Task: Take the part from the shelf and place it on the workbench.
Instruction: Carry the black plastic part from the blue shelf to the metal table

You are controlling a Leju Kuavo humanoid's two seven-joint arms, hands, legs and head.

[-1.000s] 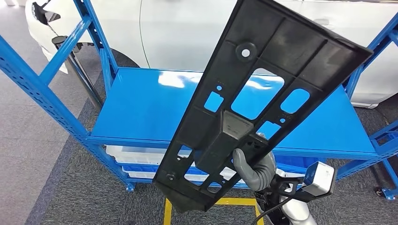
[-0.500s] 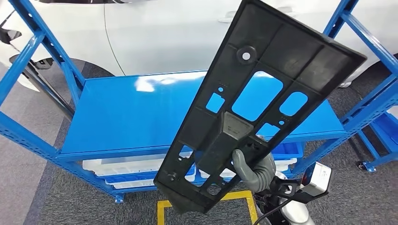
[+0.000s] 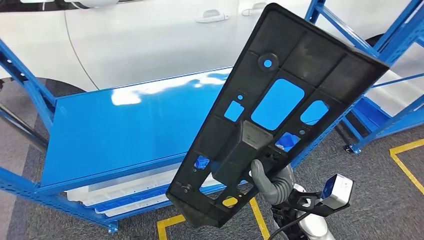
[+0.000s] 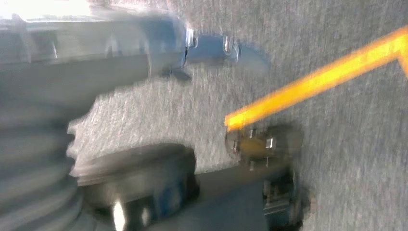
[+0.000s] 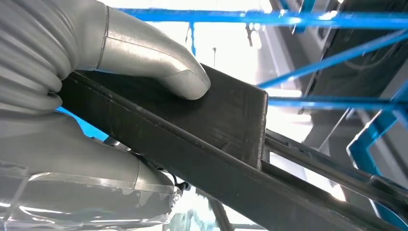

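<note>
Above the blue shelf (image 3: 125, 130), in the head view, the black part (image 3: 280, 107) is held tilted by the right hand (image 3: 272, 182) near its lower end; no writing can be read. From the right wrist, the part (image 5: 202, 139) is gripped by the thumb. Left wrist: blurred; the left hand is open and empty.
</note>
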